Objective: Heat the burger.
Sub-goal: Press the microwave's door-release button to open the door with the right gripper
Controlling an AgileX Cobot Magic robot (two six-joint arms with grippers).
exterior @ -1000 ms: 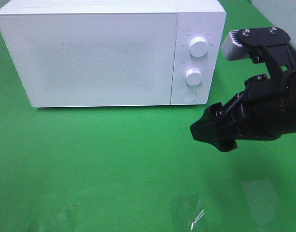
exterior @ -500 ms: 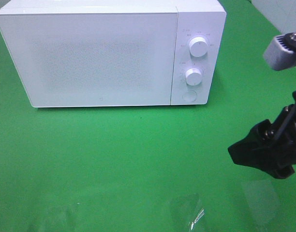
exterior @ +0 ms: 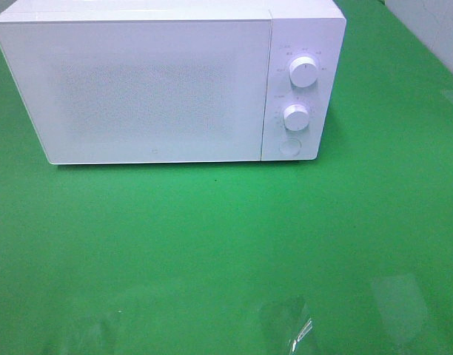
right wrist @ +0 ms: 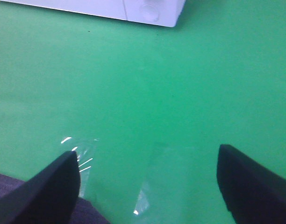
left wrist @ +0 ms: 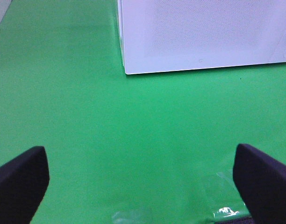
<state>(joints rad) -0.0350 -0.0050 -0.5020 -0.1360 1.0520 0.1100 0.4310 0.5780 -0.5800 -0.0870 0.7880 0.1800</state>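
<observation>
1. Two dark fingers point(left wrist: 21, 182) of the left end effector point(left wrist: 139, 153) stand spread to the edges of the left wrist view. The end effector is fully open and grips nothing, and only the table with clear plastic film and the microwave oven beyond show in the gap.
2. Two dark fingers point(right wrist: 54, 186) of the right end effector point(right wrist: 147, 154) are likewise set wide apart. It is open and empty.
3. Both end effectors hang above the flat, bright green table point(exterior: 212, 237). Neither of them falls within the high view.
4. Several crinkled patches of clear, glossy plastic film point(exterior: 286, 329) lie flat on the table near its front edge. One patch sits close under the left end effector point(left wrist: 222, 210) and another under the right point(right wrist: 82, 158).
5. One white, box-shaped microwave oven point(exterior: 152, 89) stands at the far side of the table, well apart from both end effectors. Its door, with a speckled window panel, is shut.
6. On the oven's right-hand control strip, an upper round white knob point(exterior: 304, 72) sits above a lower round white knob point(exterior: 295, 115). A round white button point(exterior: 289, 146) lies beneath them.
7. No view shows the burger, so its position cannot be told.
</observation>
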